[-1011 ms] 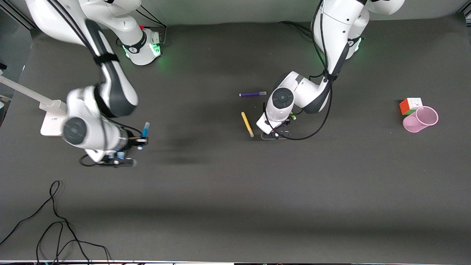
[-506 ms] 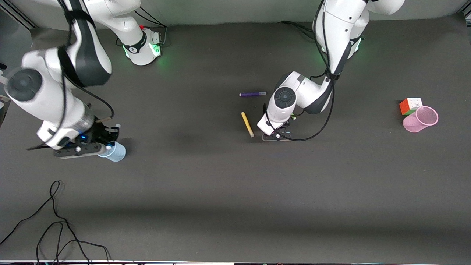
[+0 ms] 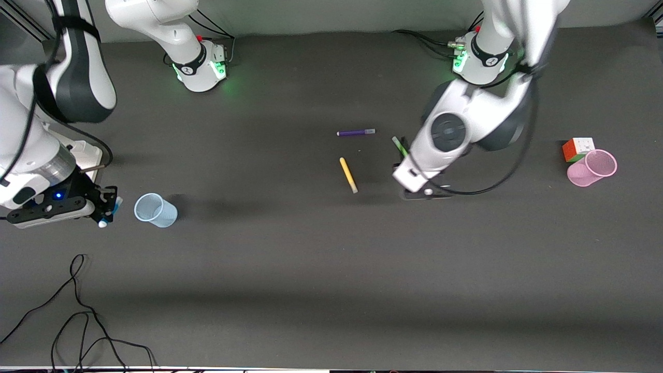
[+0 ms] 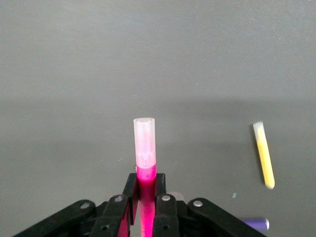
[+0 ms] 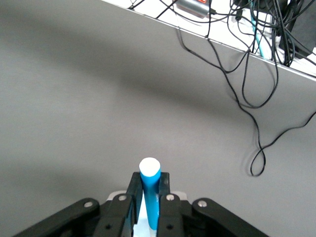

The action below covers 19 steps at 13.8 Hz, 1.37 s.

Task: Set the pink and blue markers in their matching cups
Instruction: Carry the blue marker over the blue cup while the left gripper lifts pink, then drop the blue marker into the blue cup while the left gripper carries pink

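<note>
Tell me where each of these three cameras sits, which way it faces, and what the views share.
Front view: high across the table, facing both bases; shows both arms, the blue cup and the pink cup.
Left wrist view: on the left arm's wrist, looking down past the left gripper, shut on the pink marker.
Right wrist view: on the right arm's wrist, looking past the right gripper, shut on the blue marker.
Shared: the yellow pen shows in front and left wrist views.

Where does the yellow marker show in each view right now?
Front view: yellow marker lies on the table, nearer the camera than the purple marker.
Left wrist view: it lies past the held pink marker.
Right wrist view: not visible.
Shared landmark: purple marker.
</note>
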Available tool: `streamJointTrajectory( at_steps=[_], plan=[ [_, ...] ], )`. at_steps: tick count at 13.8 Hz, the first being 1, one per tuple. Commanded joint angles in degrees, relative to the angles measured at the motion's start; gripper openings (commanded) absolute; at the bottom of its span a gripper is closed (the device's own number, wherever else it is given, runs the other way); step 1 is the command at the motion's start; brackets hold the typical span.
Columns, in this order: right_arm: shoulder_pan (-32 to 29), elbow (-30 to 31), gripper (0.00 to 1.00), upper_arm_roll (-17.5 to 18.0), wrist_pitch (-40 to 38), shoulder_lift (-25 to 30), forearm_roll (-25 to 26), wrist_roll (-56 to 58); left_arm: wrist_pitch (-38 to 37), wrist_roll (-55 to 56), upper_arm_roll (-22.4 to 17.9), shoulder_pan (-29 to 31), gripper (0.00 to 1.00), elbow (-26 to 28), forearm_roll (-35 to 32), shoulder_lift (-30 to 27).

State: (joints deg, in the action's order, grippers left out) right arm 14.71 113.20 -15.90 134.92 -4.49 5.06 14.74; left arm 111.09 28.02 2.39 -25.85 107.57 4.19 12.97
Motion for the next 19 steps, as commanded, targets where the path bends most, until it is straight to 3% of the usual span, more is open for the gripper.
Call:
streamJointTrajectory(
  at_steps=[1, 3, 5, 9, 15, 17, 18, 19],
  plan=[
    [0.6, 9.9, 0.0, -1.1, 10.8, 2.3, -0.6, 1.5, -10.7, -5.5, 0.1, 4.7, 0.0, -3.8, -1.0, -5.5],
    [0.6, 15.8, 0.0, -1.2, 19.9, 2.4, -1.5, 1.3, -17.5, -11.5, 0.0, 9.1, 0.0, -8.0, -1.0, -6.3],
    [0.5, 19.3, 0.0, -1.2, 24.2, 2.2, -1.5, 1.0, -21.3, -18.6, 0.0, 12.3, 0.0, -10.5, -2.2, -6.8],
    [0.5, 24.8, 0.0, -2.6, 29.7, 1.5, -1.6, 0.9, -22.3, -33.3, -0.1, 18.8, 0.0, -10.6, -5.9, -8.7],
    [0.5, 29.6, 0.0, -3.5, 35.8, 0.4, -2.8, 0.9, -19.6, -64.8, -0.8, 30.0, 0.0, -10.5, -8.2, -10.3],
    [0.5, 29.6, 0.2, -3.5, 35.8, -0.1, -2.8, 0.9, -18.4, -74.6, -0.7, 34.7, 0.0, -10.0, -7.3, -10.4],
    [0.5, 29.5, 0.76, -3.5, 35.8, -0.3, -2.8, 0.9, -17.0, -80.4, -0.7, 36.9, 0.0, -9.2, -6.3, -10.4],
    [0.5, 29.4, 1.0, -3.5, 35.8, -0.3, -2.8, 0.9, -15.6, -86.0, -0.7, 39.4, 0.0, -8.1, -4.4, -10.6]
  ],
)
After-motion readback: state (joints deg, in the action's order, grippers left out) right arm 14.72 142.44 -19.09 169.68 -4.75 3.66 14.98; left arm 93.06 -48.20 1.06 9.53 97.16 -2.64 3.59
